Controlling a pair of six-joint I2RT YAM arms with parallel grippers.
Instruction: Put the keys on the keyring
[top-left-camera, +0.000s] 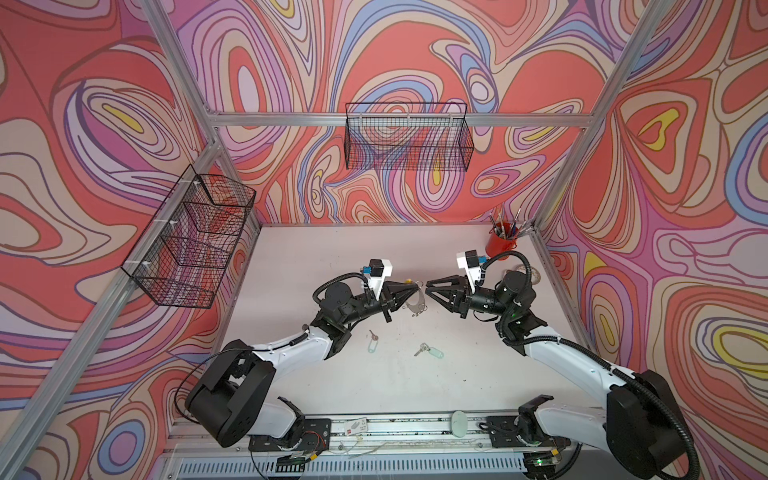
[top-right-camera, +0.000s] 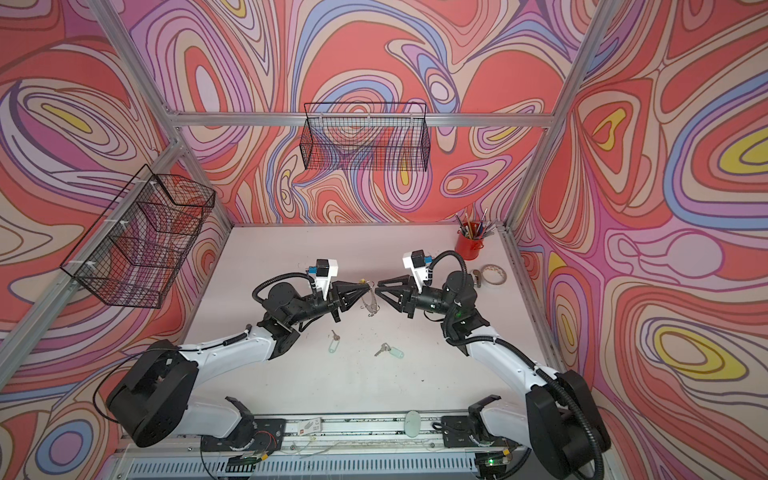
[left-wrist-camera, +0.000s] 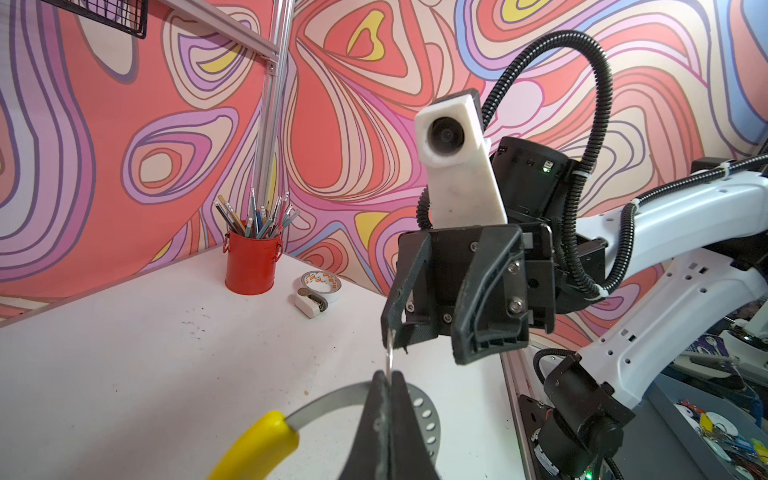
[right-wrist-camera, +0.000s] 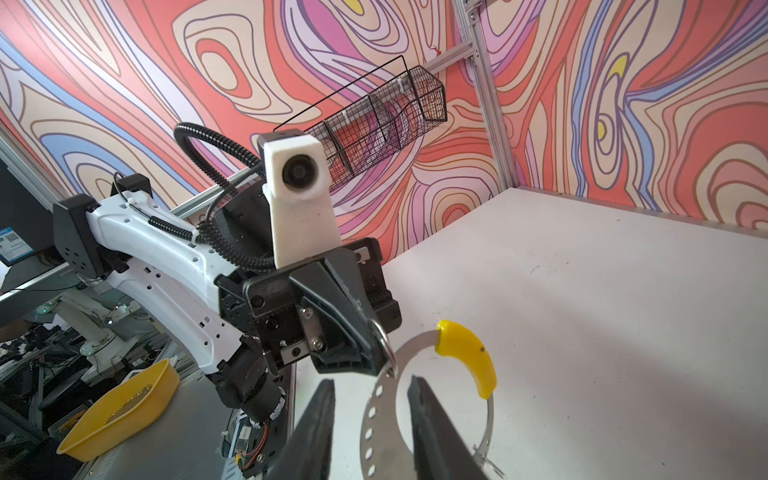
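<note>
The keyring (top-left-camera: 415, 302) (top-right-camera: 371, 302), a flat grey hoop with a yellow sleeve (left-wrist-camera: 257, 444) (right-wrist-camera: 469, 357), hangs above the table's middle. My left gripper (top-left-camera: 415, 286) (top-right-camera: 367, 286) (left-wrist-camera: 386, 379) (right-wrist-camera: 380, 353) is shut on a small wire loop at the hoop's rim. My right gripper (top-left-camera: 428, 287) (top-right-camera: 377, 288) (right-wrist-camera: 370, 380) (left-wrist-camera: 432, 345) faces it, open, its jaws on either side of the hoop's perforated band (right-wrist-camera: 376, 415). The two keys lie on the table nearer the front, each with a pale tag: one (top-left-camera: 372, 341) (top-right-camera: 333, 341) on the left, one (top-left-camera: 430, 351) (top-right-camera: 390, 351) to its right.
A red cup of pens (top-left-camera: 500, 245) (left-wrist-camera: 251, 266) stands at the back right, with a tape roll (top-right-camera: 493, 274) (left-wrist-camera: 322, 284) and a small white object (left-wrist-camera: 309, 303) beside it. Wire baskets hang on the back wall (top-left-camera: 409, 137) and left wall (top-left-camera: 191, 237). A yellow bin (right-wrist-camera: 120, 411) sits off the table.
</note>
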